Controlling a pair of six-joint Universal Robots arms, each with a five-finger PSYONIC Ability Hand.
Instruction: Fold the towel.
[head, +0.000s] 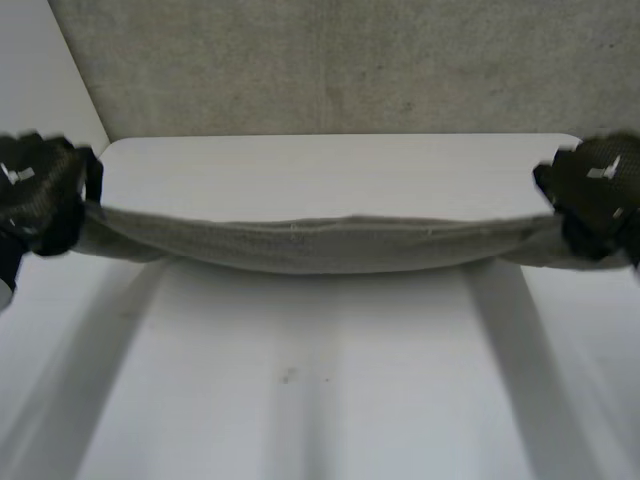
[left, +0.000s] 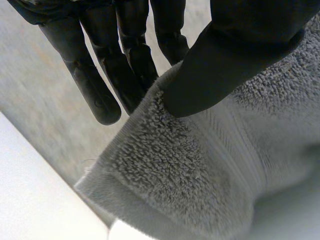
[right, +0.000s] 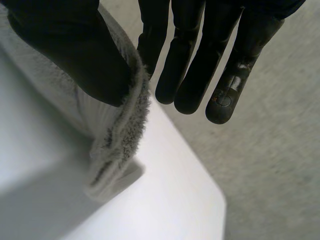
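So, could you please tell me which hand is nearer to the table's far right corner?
Right. The right hand pinches one end of the towel close by that corner; the left hand pinches the other end, at the opposite side.

Both matte black & bulky: left hand, right hand, each w/ small white mark on its back. Left-hand fingers long, segmented, w/ rounded glossy tips; thumb broad, smooth. One right-hand fingertip has faint ring mark w/ reddish dot beside it.
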